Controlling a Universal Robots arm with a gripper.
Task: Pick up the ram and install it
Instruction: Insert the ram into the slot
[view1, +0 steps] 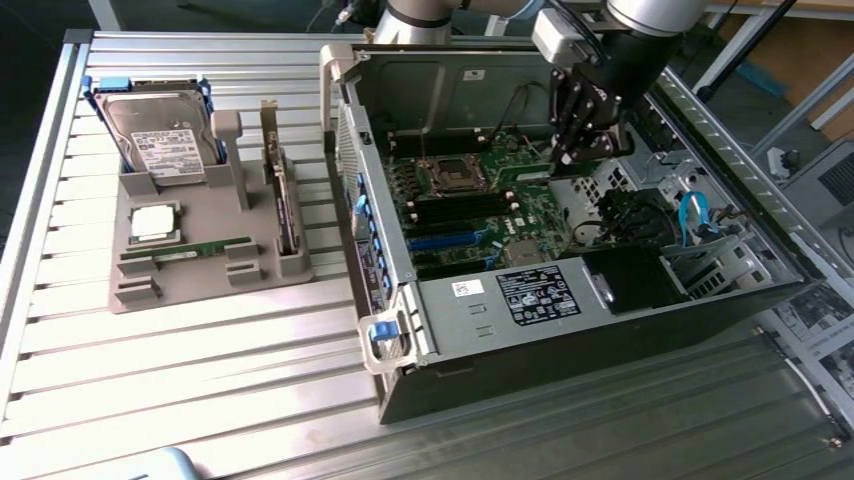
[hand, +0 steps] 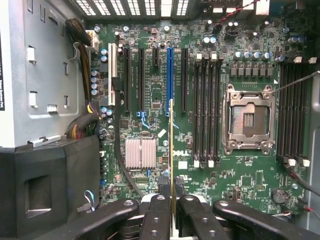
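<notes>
Pinching the ram (hand: 172, 145) between its two inner fingers (hand: 159, 215), the gripper (hand: 172, 202) has its jaws drawn in close, with just the thin board between the pads. The wrist view sees the ram edge-on, as a narrow yellow-green line running straight out from the fingers. From that angle its chips and label cannot be made out.

The stick hangs over the green motherboard (hand: 250, 185) and does not appear to be seated in any slot. Its far end lines up near the end of the long blue expansion slot (hand: 170, 75). A bank of black memory slots (hand: 207, 105) with white end clips lies just beside its line. Beyond that bank sits the open, empty processor socket (hand: 248, 119) in its metal frame. On the stick's other side is a small ribbed silver heatsink (hand: 140, 152).

In the exterior view the gripper (view1: 583, 150) reaches down into the open computer case (view1: 534, 300), which lies on its side on the slatted metal table (view1: 200, 380). The held stick is probably the thin sliver between the dark fingers there, but it is hard to separate from them.

Well apart, toward the exterior view's left, a grey holder (view1: 200, 285) carries a hard drive (view1: 158, 140), a square silver processor chip (view1: 154, 222) and an upright expansion card (view1: 282, 200).
</notes>
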